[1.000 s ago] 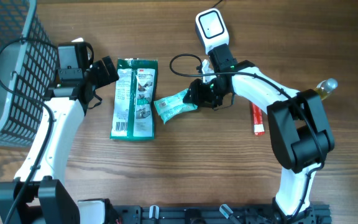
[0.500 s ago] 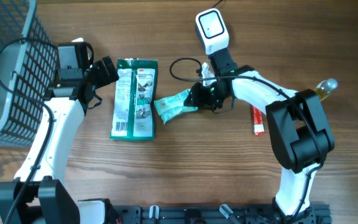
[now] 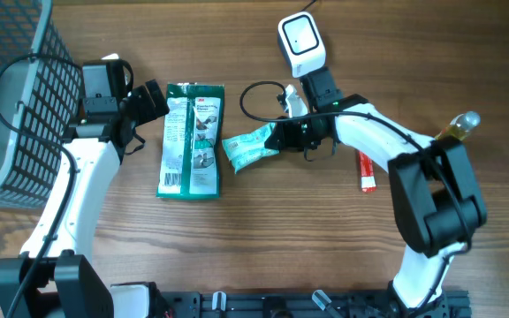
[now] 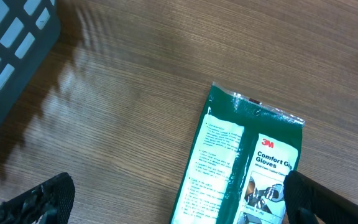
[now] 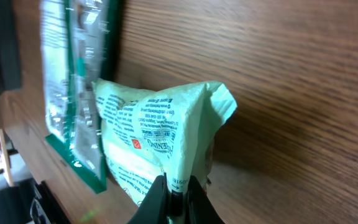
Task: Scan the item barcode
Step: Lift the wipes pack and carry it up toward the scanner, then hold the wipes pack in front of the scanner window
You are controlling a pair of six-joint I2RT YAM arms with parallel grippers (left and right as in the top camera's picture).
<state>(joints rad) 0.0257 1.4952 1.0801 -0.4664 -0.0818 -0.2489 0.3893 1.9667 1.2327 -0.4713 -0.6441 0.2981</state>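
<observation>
A light green packet (image 3: 247, 147) lies at mid-table, and my right gripper (image 3: 279, 137) is shut on its right-hand edge. In the right wrist view the packet's (image 5: 160, 130) crimped seam is pinched between the two fingers of the gripper (image 5: 176, 200). Just behind the right arm, a white handheld scanner (image 3: 300, 40) lies with its black cable looped beside it. My left gripper (image 3: 153, 101) hovers open by the top left corner of a dark green gloves pack (image 3: 193, 140). In the left wrist view its gripper (image 4: 179, 202) has its jaws spread wide over that pack (image 4: 241, 155), holding nothing.
A dark mesh basket (image 3: 7, 88) stands at the far left, and its wall (image 4: 11, 37) shows in the left wrist view. A red tube (image 3: 366, 172) and a small bottle (image 3: 462, 124) lie partly under the right arm. The gloves pack (image 5: 79, 93) sits just left of the packet.
The right gripper has closed on the light green packet's edge and shifted it slightly up and to the right. The left arm has not moved.
</observation>
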